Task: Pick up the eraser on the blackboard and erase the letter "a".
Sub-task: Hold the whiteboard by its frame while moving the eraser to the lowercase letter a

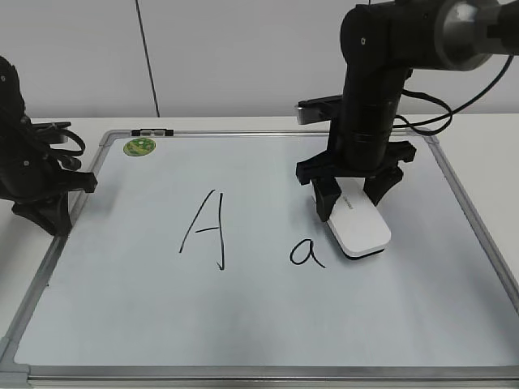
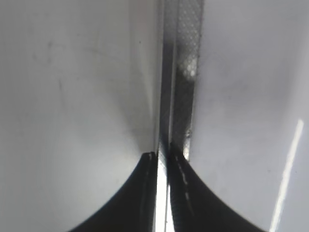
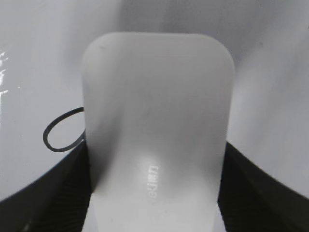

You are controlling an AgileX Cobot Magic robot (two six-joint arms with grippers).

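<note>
The white eraser (image 1: 361,227) lies on the blackboard (image 1: 122,308), right of centre, its dark pad facing down. My right gripper (image 1: 353,203) stands over its far end, a finger pressed against each long side. In the right wrist view the eraser (image 3: 154,111) fills the space between the jaws (image 3: 154,193), grey lettering on top. The small letter "a" (image 1: 306,253) sits just left of the eraser, almost touching it; part of it shows in the right wrist view (image 3: 60,133). My left gripper (image 1: 57,219) is shut and empty at the board's left edge (image 2: 163,157).
A taller capital "A" (image 1: 207,231) is written left of the small letter. A round green sticker (image 1: 139,147) sits in the board's far left corner. The grey frame (image 2: 181,72) runs under the left jaws. A white table surrounds the board.
</note>
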